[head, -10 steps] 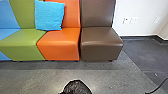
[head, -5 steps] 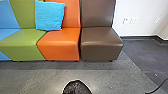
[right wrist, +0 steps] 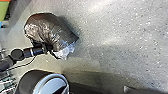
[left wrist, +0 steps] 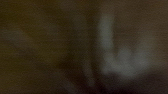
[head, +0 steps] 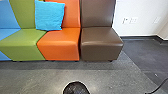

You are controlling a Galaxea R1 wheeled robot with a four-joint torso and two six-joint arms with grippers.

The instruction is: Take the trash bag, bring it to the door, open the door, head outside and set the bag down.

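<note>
the trash bag (right wrist: 50, 30), dark and crinkled with a whitish, see-through part at one end, shows whole in the right wrist view over the speckled grey floor (right wrist: 120, 37). the black, jointed left arm (right wrist: 17, 54) reaches to it, and the left gripper (right wrist: 48, 47) is right at the bag's side, beside the whitish part. i can't tell whether that gripper is apart, together or clamped on the bag, and i can't tell how the right gripper stands either. a thin cable (right wrist: 27, 64) loops by the arm, and near the bag is a dark rounded body (right wrist: 30, 80) with a pale blue-grey rim (right wrist: 51, 83).

in the head view the bag's rounded black top comes in at the bottom edge, in front of a row of seats: a blue seat (head: 7, 35), a green seat (head: 25, 36), an orange seat (head: 60, 42) and a brown seat (head: 100, 42). a bright blue pillow (head: 50, 15) leans on the backrests of the green and orange ones. past the brown one is a white wall (head: 140, 10) with a dark baseboard (head: 136, 37). the left wrist view is dark and blurred, perhaps something close up, with pale smears.
</note>
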